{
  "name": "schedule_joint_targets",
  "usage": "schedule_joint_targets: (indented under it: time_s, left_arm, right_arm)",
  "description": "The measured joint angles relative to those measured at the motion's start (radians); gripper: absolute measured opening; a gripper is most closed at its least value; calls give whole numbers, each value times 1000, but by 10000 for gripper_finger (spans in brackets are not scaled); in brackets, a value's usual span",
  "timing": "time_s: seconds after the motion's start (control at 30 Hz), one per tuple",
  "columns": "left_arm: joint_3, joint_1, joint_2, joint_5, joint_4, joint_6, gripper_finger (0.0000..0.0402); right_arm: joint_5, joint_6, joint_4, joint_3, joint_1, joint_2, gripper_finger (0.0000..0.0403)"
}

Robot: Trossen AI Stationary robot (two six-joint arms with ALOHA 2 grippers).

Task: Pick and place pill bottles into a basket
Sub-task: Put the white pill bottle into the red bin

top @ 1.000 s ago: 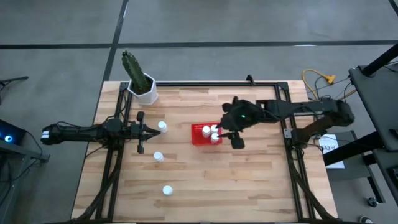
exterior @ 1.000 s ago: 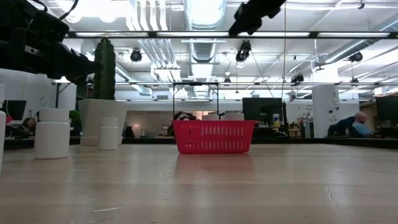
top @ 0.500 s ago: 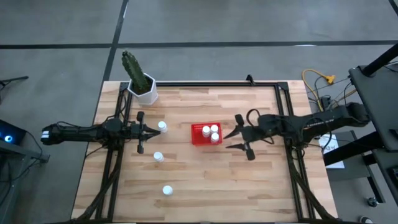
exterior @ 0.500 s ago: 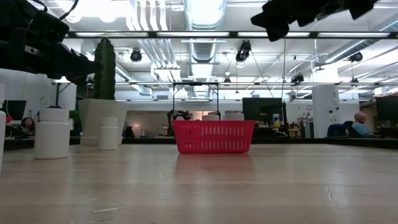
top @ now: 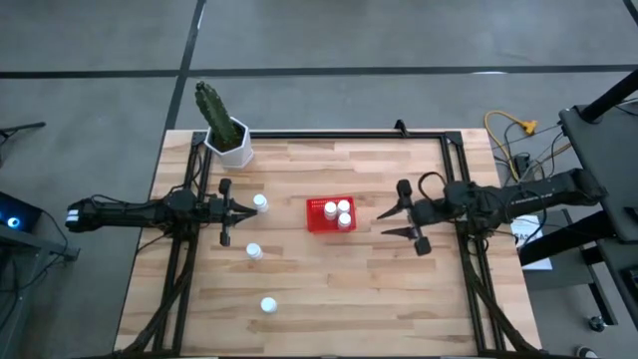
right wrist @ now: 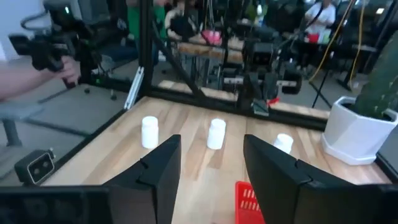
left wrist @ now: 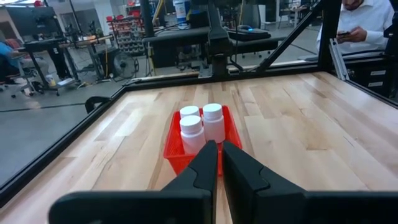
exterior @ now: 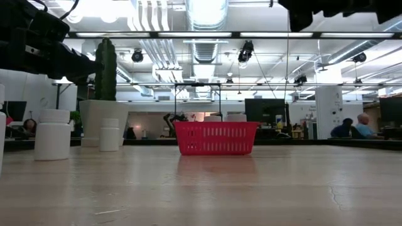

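Red mesh basket holding three white-capped pill bottles; right tool wide, left tool narrow.

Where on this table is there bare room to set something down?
The near half of the table is bare, right of the lone bottle. Also the far strip behind the basket. Crowded: the left side, with cactus pot, two bottles and left end effector.

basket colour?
Red, with mesh-like sides; the basket shows best in the low view.
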Motion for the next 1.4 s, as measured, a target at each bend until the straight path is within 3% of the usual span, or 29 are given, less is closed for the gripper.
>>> schedule_joint_targets:
  time_s: [0.3,0.67,0.93,1.4]
  left_arm:
    - [0,0,0,0,58,-1,5]
    - [0,0,0,0,171,0,5]
    - [0,0,1,0,240,0,5]
    - [0,0,6,0,249,0,5]
  right_arm:
    - [0,-35,214,-198,0,-224,128]
    - [-24,-69,213,-294,0,-492,15]
    - [-23,-72,145,-337,0,-623,9]
    - [-19,-48,176,-458,-1,-764,9]
